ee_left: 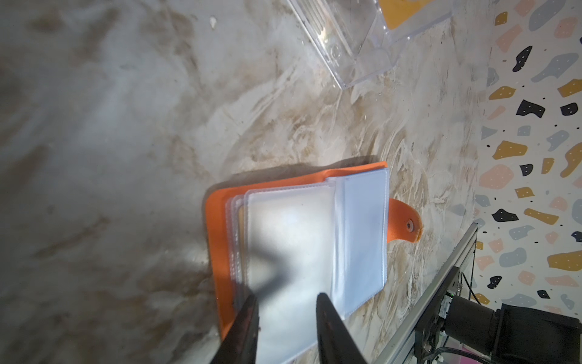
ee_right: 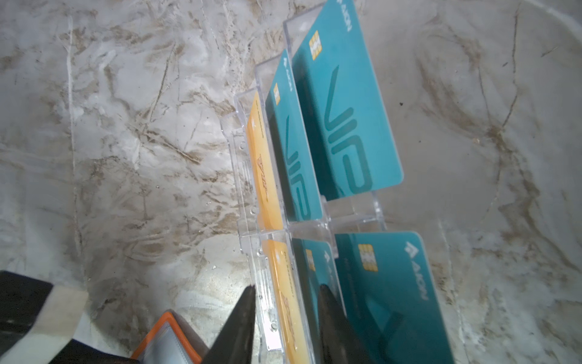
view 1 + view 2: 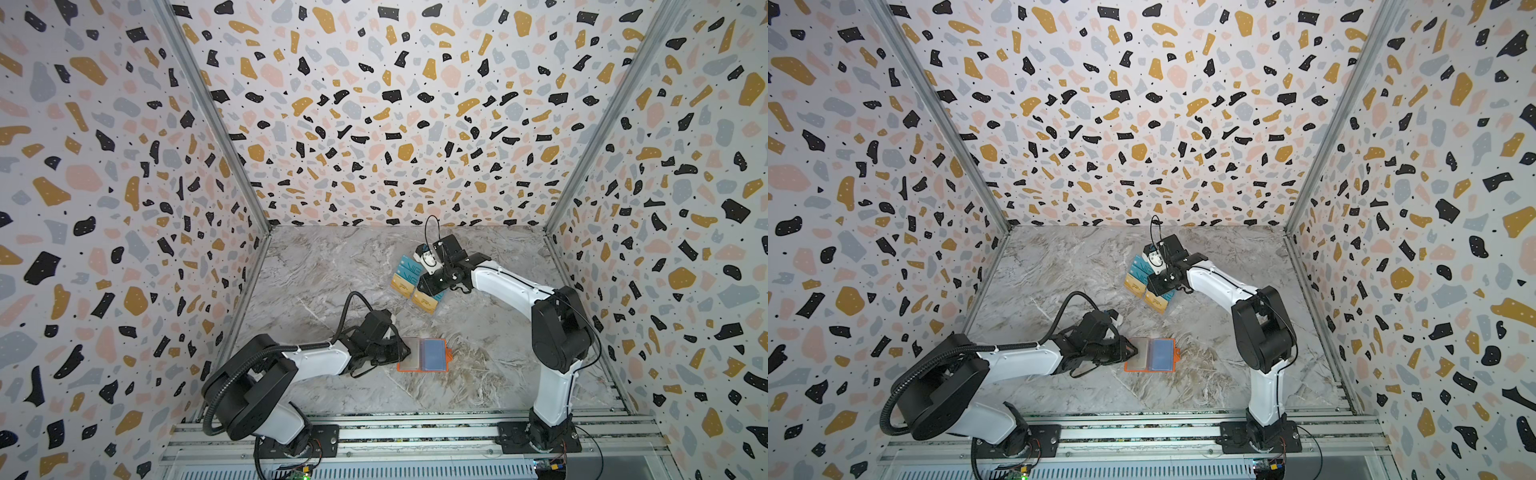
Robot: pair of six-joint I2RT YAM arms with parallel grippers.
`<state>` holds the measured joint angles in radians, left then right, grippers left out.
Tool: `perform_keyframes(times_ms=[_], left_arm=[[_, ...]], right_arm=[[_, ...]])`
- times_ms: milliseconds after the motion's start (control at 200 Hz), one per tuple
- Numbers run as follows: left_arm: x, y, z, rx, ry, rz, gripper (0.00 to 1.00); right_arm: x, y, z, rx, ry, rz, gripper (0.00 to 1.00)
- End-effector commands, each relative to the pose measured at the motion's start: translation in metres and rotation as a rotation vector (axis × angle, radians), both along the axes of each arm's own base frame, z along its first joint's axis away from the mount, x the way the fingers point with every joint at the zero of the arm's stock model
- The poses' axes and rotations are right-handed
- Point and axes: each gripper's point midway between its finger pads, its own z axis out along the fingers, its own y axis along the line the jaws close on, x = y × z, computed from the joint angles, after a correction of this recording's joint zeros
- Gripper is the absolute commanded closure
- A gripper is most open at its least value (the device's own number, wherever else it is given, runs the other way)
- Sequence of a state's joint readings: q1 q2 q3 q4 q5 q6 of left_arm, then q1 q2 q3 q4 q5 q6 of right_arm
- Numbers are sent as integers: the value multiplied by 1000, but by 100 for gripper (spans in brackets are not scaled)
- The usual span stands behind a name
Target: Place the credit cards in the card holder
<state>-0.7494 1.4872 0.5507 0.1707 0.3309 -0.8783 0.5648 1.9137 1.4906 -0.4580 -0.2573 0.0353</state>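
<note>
The orange card holder (image 3: 446, 354) (image 3: 1176, 354) lies open on the marble table, clear sleeves up. My left gripper (image 3: 409, 352) (image 1: 286, 302) is open just over its left page, with only the clear sleeve (image 1: 289, 239) showing between the fingers. Several credit cards, teal VIP ones (image 2: 346, 126) (image 3: 409, 266) and gold ones (image 2: 264, 170) (image 3: 403, 284), stand in a transparent tiered stand (image 2: 352, 214). My right gripper (image 2: 285, 299) (image 3: 428, 291) is open at the stand's front row. Its jaws are still above the cards, not around any of them.
The stand's clear corner (image 1: 356, 47) lies a short way beyond the holder. The holder's snap tab (image 1: 406, 223) points toward the right arm's base (image 1: 504, 331). An aluminium rail (image 3: 415, 432) runs along the front edge. Patterned walls close three sides.
</note>
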Motion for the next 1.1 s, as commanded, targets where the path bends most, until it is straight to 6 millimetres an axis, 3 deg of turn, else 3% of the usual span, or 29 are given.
perform_keyframes(times_ms=[0, 400, 606, 921, 1096], left_arm=[[1, -3, 3, 3, -1, -4, 66], [2, -2, 0, 14, 3, 1, 65], [3, -3, -1, 11, 5, -1, 64], [1, -1, -2, 15, 6, 1, 64], [3, 1, -3, 26, 7, 10, 64]], right_arm=[[3, -1, 4, -27, -7, 11, 64], [-6, 4, -8, -52, 28, 39, 65], [-5, 5, 0, -43, 12, 41, 79], [-11, 7, -8, -43, 43, 65, 88], [-9, 8, -3, -41, 33, 69, 91]])
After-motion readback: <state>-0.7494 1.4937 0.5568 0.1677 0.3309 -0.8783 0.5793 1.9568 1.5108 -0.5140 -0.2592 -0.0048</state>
